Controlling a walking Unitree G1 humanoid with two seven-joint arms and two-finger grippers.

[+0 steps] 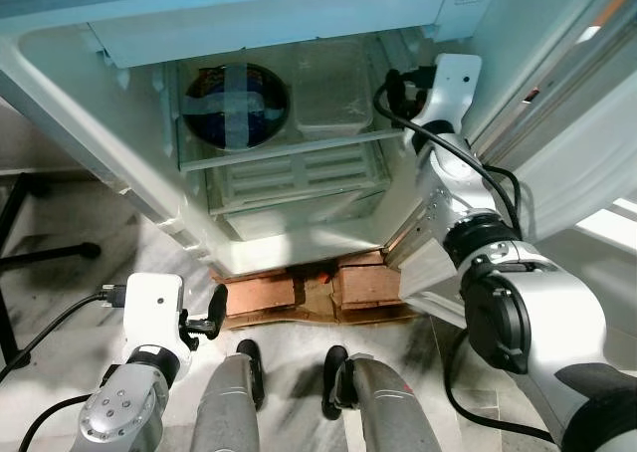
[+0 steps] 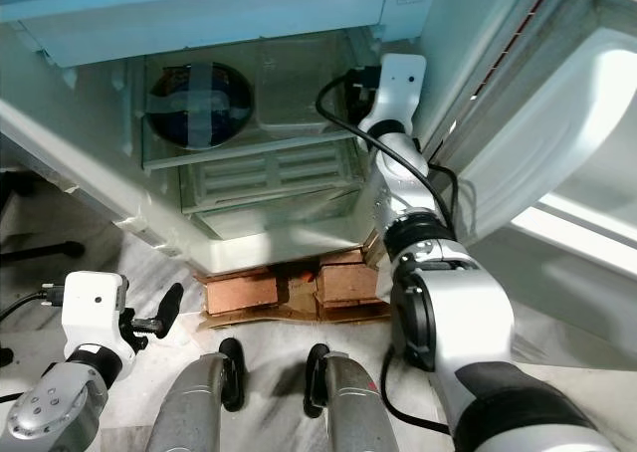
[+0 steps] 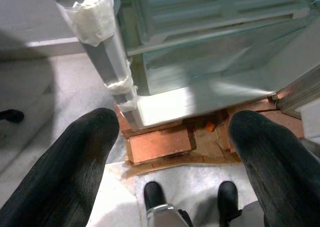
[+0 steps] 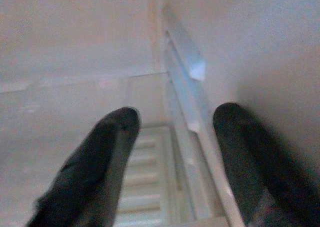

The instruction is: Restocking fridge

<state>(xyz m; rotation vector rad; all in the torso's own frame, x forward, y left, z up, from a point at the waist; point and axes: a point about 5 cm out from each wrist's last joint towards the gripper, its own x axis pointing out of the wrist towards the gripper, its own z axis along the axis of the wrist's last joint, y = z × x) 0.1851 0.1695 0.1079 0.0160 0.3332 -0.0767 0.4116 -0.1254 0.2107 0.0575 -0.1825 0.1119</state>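
While the right gripper point(image 4: 170, 152) reaches into the fridge point(image 1: 299, 243), fingers apart and empty, the shelf point(image 1: 274, 151) lies just left; the left gripper point(image 3: 170, 152) hangs low, open, empty.

We're looking into a home kitchen here: an open fridge point(image 1: 299, 243) is standing on bricks point(image 1: 373, 283) over a marble floor point(image 1: 119, 263), its glass shelf point(image 1: 279, 148) carrying a covered bowl point(image 1: 235, 104).

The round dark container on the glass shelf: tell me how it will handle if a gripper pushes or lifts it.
The round container lies flat and wide, so it probably slides on the glass shelf rather than tipping. Its smooth-looking top may be slippery to grip. Its width looks awkward for the open right gripper; weight cannot be judged.
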